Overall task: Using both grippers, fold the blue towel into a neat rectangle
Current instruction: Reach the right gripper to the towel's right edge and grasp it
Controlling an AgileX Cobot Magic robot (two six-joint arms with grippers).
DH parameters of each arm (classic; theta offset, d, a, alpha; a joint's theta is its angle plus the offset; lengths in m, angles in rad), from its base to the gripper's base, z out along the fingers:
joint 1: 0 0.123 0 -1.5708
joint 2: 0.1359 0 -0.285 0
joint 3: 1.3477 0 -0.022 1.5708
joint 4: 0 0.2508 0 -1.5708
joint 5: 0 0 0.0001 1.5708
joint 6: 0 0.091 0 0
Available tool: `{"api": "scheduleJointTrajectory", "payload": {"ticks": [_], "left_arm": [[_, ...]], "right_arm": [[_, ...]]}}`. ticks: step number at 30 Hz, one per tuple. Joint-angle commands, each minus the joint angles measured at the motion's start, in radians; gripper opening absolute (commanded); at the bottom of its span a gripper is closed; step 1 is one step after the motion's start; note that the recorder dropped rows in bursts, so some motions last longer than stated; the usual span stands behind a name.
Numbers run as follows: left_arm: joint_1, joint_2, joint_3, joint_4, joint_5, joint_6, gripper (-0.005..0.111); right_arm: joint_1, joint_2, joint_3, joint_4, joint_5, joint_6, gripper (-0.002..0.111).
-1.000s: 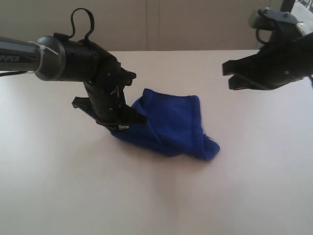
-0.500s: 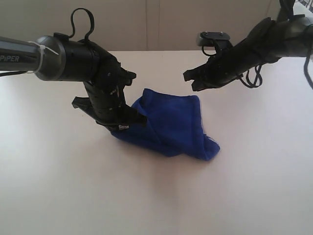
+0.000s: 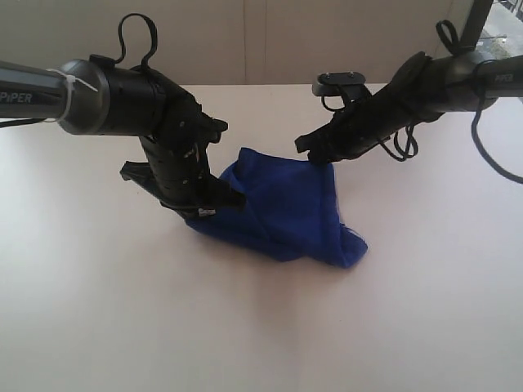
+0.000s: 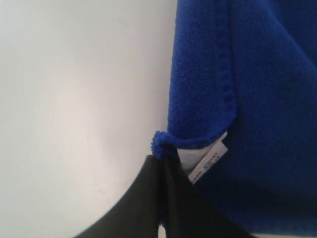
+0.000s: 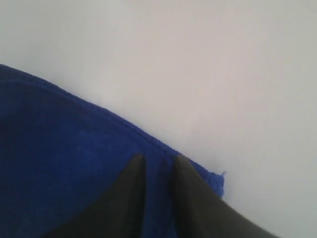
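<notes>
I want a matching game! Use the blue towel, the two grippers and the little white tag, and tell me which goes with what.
Things:
1. blue towel
2. left gripper
3. right gripper
4. white tag

States:
A. open, at a towel corner
B. crumpled on the table
C. sticking out by the pinched corner
D. shut on a towel corner

Pairs: 1-B, 2-D, 3-A, 4-C

a lab-like workspace: bare white table (image 3: 261,343), plain beige wall (image 3: 343,41).

The white tag (image 4: 207,162) on the blue towel (image 4: 267,74) is illegible.
</notes>
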Motion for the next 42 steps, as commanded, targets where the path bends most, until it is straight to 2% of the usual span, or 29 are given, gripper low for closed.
{"api": "scheduleJointTrajectory", "payload": {"ticks": [1,6,12,23,37,42], "left_arm": [[0.002,-0.012,0.009,0.002,0.009,0.001,0.000],[0.002,-0.012,0.009,0.002,0.009,0.001,0.000],[0.002,-0.012,0.009,0.002,0.009,0.001,0.000],[0.002,-0.012,0.009,0.002,0.009,0.001,0.000],[0.002,-0.012,0.009,0.002,0.009,0.001,0.000],[0.002,-0.012,0.009,0.002,0.009,0.001,0.000]], "right_arm": [[0.007,0.021,-0.010,0.002,-0.023,-0.011,0.020],[0.007,0.025,-0.010,0.000,-0.021,-0.011,0.018],[0.007,0.017,-0.010,-0.005,-0.033,-0.014,0.000],[0.007,-0.093,-0.010,-0.008,-0.049,-0.014,0.000],[0.007,-0.211,-0.010,-0.169,0.133,0.027,0.000],[0.007,-0.227,-0.010,-0.185,0.140,0.027,0.000]]}}
